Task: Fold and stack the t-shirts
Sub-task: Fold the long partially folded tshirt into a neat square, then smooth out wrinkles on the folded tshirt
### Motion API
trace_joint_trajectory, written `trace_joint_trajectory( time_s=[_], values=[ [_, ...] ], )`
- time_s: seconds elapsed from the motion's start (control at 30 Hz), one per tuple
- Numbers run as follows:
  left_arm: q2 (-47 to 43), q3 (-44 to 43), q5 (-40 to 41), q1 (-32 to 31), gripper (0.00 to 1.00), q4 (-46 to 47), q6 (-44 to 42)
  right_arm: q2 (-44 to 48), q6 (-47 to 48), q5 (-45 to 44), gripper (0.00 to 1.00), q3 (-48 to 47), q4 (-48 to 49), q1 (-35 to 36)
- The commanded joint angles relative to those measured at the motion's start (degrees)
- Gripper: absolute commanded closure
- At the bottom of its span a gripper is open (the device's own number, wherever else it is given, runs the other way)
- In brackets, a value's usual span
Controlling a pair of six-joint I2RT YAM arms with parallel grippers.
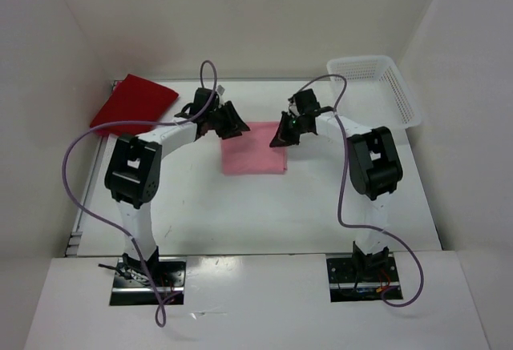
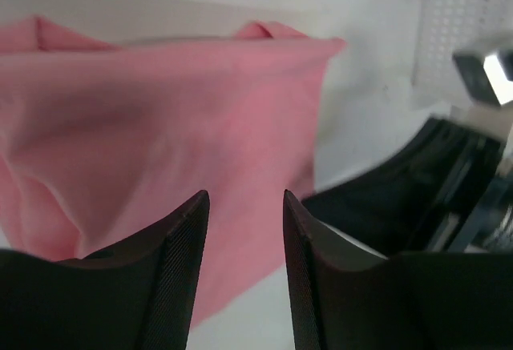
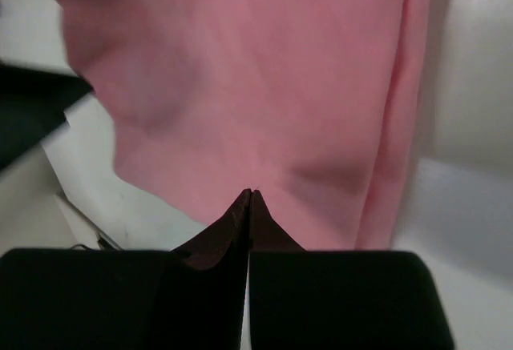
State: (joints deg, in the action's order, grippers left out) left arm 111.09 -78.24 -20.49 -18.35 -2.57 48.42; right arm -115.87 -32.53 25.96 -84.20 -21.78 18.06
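Seemingly midway: nothing stacked yet.
Light pink shirt (image 1: pixel 253 158) lies folded on the worktop (image 1: pixel 240 214) between left tool (image 2: pixel 244 198), released, and right tool (image 3: pixel 249 194), clenched shut; dark red shirt (image 1: pixel 132 103) sits far left, well apart.

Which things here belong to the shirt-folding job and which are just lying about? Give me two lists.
Part of the job:
- light pink t-shirt, folded into a rectangle mid-table between the two grippers
- dark red t-shirt, lying flat at the far left corner

Just lying about:
- white mesh basket, at the far right corner, nothing visible in it
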Motion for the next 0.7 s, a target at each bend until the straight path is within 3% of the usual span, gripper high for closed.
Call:
trace_joint_trajectory(
  time_s=[0.0,0.43,0.53,0.67],
  values=[
    [6.15,-4.55,-1.13,2.34,0.51,2.22,0.00,3.02,-0.42,2.26,0.99,4.39,3.76,0.74],
    [17.50,-18.87,-0.59,9.03,0.51,0.47,-2.46,4.17,0.62,-2.66,0.99,15.82,5.08,0.74],
    [12.87,-17.05,-1.39,9.82,0.51,1.15,-3.94,4.69,1.15,-2.66,0.99,14.78,3.59,0.74],
    [3.19,-6.27,-1.92,9.82,0.54,3.35,-3.34,6.89,1.16,-2.66,0.92,11.53,2.45,0.74]
  ],
)
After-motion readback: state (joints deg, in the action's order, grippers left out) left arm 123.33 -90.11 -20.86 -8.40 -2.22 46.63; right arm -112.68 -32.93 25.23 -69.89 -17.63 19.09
